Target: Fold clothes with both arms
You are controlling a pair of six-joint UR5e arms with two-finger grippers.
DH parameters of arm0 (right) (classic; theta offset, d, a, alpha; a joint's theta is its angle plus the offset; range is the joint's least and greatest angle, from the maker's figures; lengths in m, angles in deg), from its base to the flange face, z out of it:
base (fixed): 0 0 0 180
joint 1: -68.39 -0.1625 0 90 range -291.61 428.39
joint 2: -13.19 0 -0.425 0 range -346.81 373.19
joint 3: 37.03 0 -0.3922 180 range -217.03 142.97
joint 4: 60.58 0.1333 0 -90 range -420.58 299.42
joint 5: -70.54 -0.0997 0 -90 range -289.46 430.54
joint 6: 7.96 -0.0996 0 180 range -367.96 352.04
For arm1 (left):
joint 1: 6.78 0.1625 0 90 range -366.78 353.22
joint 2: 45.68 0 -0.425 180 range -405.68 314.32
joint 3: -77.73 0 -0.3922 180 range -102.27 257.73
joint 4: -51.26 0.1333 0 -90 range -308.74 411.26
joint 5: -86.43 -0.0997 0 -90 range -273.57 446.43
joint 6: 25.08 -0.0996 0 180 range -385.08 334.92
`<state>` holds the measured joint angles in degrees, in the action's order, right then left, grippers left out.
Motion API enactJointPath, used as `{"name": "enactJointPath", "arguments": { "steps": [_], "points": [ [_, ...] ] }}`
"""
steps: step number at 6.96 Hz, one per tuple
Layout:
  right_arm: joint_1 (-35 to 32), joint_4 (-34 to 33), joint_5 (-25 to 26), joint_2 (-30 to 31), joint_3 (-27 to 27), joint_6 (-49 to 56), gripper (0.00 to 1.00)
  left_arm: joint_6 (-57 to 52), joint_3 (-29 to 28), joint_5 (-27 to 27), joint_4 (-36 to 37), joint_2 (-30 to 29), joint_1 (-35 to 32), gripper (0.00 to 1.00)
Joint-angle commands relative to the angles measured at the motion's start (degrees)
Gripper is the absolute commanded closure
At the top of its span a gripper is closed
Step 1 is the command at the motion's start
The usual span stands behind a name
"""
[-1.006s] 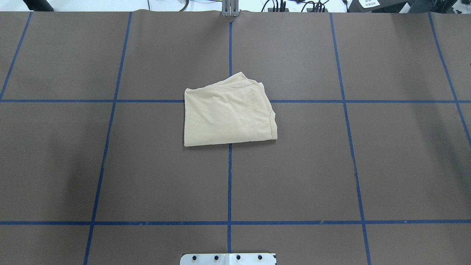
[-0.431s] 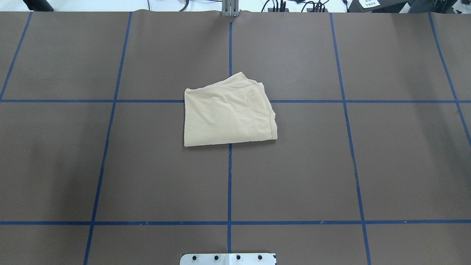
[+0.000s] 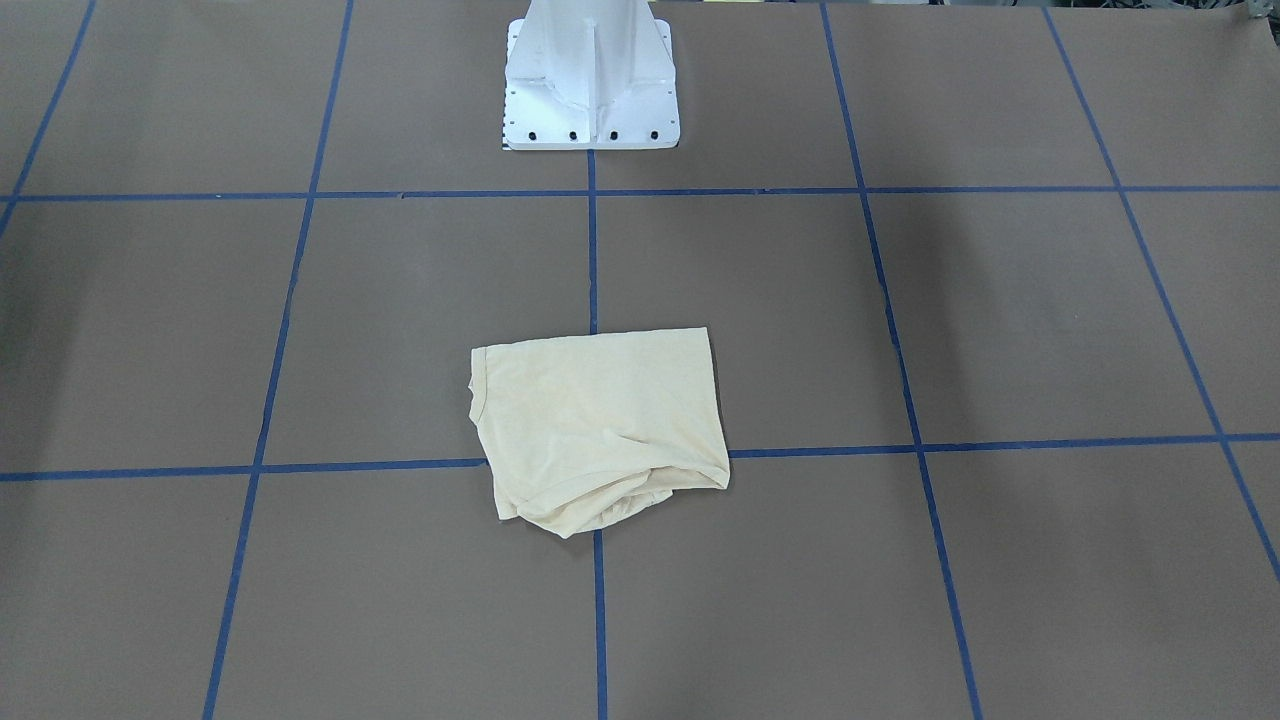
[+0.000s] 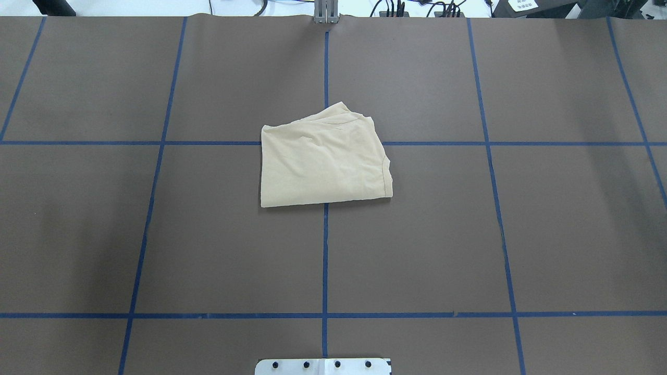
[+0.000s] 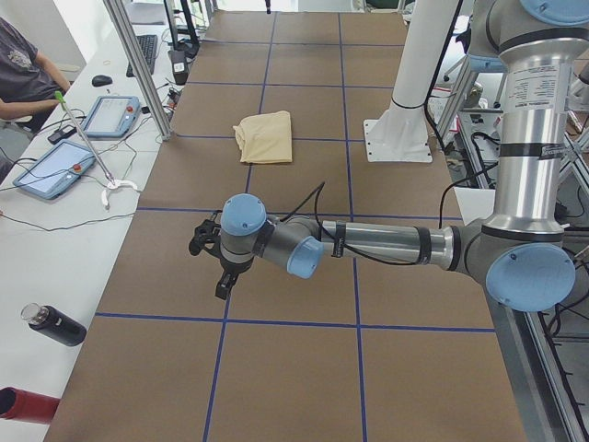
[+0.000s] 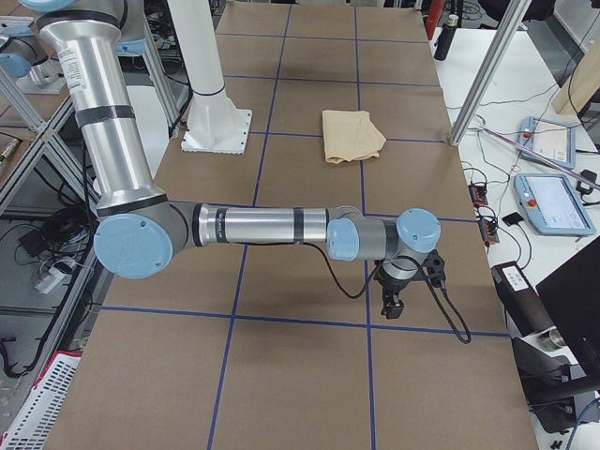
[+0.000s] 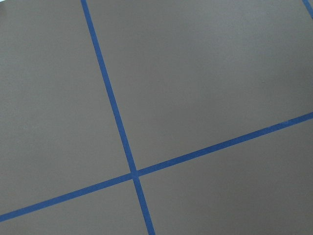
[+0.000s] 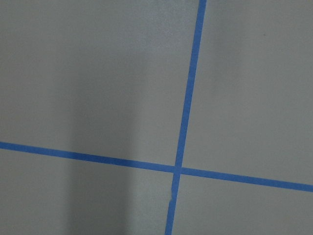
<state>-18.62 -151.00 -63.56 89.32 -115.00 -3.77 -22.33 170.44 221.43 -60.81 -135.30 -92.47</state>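
One garment on the table (image 4: 156,234): the cream-yellow shirt (image 4: 323,161); it lies at the middle of the brown surface, straight out at 12 o'clock from the white pedestal base (image 4: 323,366) in the overhead view; it straddles a crossing of the blue tape grid (image 4: 325,260); nothing touches it.

Shape: compact, roughly rectangular packet; no sleeve sticks out, no print shows; 6 o'clock and 9 o'clock edges straight; 3 o'clock edge carries a curved seam; 12 o'clock edge uneven, a lower layer peeking out toward 1 o'clock, soft wrinkles there.

Left arm (image 5: 368,244) stretches low over the table toward its own end; left gripper (image 5: 219,276) points down above bare surface, well apart from the shirt; only the side camera shows it, with its jaws wide apart; its wrist camera shows tape and brown surface only, no fingers, no cloth.

Right arm (image 6: 262,227) likewise at the opposite end; right gripper (image 6: 392,298) over bare surface, well apart from the shirt; jaws again wide apart; wrist view shows no cloth.

Progress (judgement): folding looks essentially complete; no cloth at either gripper; what may be left is squaring the ragged 12 o'clock edge; otherwise only parking the arms.
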Motion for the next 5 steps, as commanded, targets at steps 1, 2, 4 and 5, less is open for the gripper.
{"name": "enactJointPath", "arguments": {
  "steps": [1,2,4,5],
  "points": [
    [0.00,0.07,0.06,0.43,-0.16,-0.07,0.00,0.15,2.28,-0.52,-0.16,1.89,-0.61,0.00],
    [0.00,0.07,0.06,0.60,-0.07,-0.07,0.00,0.33,2.64,-0.44,-0.08,1.82,-0.62,0.00],
    [0.00,-0.02,0.06,0.87,-0.07,-0.16,0.00,0.42,2.73,-0.09,-0.08,1.90,-0.62,0.00],
    [0.00,0.07,0.15,0.87,-0.07,-0.07,0.00,0.42,2.73,-0.09,-0.17,1.99,-0.62,0.00]
  ]
}}
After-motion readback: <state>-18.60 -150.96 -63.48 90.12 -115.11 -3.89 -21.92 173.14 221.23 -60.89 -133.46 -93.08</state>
